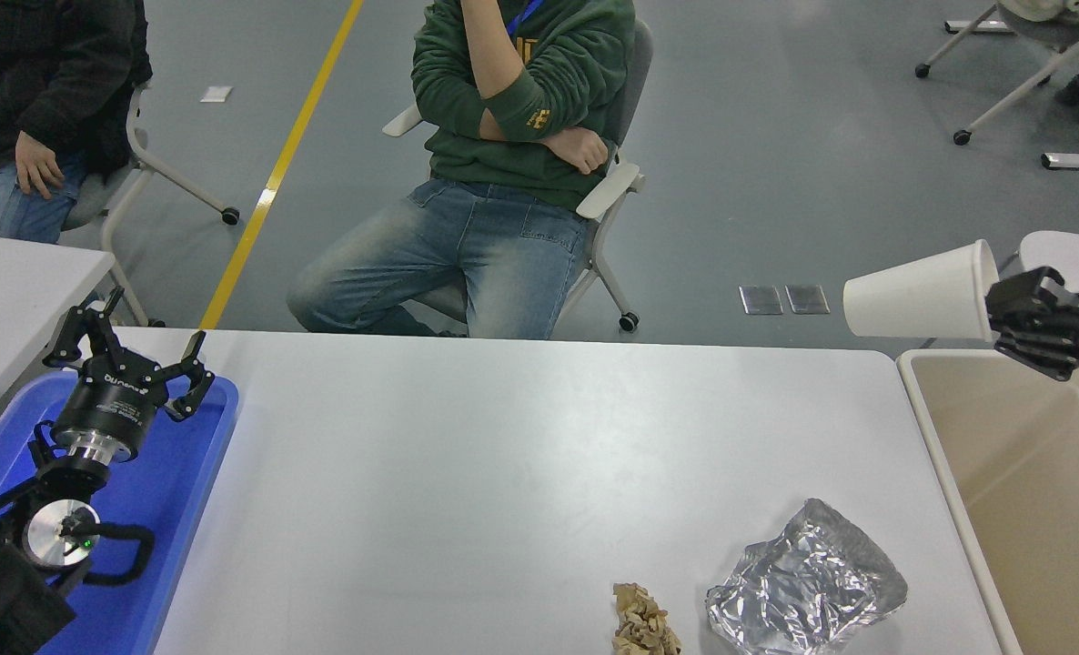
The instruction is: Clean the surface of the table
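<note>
The table surface (pixel 503 473) is a wide white-grey top. Near its front right edge lie a crumpled sheet of silver foil (pixel 805 582) and a small wad of brown paper (pixel 642 623). My right gripper (pixel 1003 314) reaches in from the right edge, shut on the rim of a white paper cup (pixel 922 293). The cup lies on its side in the air, just beyond the table's far right corner and mostly above the far left corner of the beige bin (pixel 1031 491). At the lower left my left gripper (pixel 130 350) is parked open over a blue tray (pixel 185 491).
The beige bin stands against the table's right edge. A smaller white table (pixel 12 282) shows at the left. Two people sit on chairs beyond the far edge, one in a green hoodie (pixel 521 82), one in dark clothes (pixel 39 91).
</note>
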Tool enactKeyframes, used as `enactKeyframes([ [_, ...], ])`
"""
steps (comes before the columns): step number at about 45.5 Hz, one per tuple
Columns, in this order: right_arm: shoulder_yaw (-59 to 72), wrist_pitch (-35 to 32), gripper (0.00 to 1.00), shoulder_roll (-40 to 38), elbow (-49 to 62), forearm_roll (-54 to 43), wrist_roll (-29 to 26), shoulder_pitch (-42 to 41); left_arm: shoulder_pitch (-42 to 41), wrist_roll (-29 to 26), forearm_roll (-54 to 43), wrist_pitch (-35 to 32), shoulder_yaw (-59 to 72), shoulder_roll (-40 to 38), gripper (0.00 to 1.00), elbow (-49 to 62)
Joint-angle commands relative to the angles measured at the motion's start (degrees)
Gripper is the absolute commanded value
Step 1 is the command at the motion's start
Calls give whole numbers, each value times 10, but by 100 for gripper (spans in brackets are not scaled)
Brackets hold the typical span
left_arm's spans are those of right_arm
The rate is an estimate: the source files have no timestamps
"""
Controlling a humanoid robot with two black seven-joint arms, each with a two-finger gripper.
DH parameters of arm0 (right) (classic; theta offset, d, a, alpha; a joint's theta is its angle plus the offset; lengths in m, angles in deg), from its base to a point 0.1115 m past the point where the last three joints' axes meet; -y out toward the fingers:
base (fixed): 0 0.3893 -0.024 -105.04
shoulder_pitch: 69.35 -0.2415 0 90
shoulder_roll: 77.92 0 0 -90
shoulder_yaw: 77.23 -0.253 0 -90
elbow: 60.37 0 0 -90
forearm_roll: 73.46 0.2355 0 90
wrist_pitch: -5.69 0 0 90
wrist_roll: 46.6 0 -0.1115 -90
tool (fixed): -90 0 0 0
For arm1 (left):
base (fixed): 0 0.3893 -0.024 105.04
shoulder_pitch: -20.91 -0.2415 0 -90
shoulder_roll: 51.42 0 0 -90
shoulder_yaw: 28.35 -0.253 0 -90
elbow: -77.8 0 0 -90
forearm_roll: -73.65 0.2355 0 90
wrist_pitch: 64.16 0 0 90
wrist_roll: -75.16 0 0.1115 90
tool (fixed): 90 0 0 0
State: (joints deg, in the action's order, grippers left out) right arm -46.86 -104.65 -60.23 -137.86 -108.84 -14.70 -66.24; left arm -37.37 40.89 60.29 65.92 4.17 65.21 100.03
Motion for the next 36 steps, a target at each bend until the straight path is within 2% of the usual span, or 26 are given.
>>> enactKeyframes([
  [1,-5,-2,0,-28,-19,-24,-1,-8,0,0,0,0,0,0,100,0],
  [18,-4,6,0,-9,-9,-24,-6,7,0,0,0,0,1,0,100,0],
  [36,-5,6,0,-10,102,-18,-5,62,0,0,0,0,1,0,100,0],
])
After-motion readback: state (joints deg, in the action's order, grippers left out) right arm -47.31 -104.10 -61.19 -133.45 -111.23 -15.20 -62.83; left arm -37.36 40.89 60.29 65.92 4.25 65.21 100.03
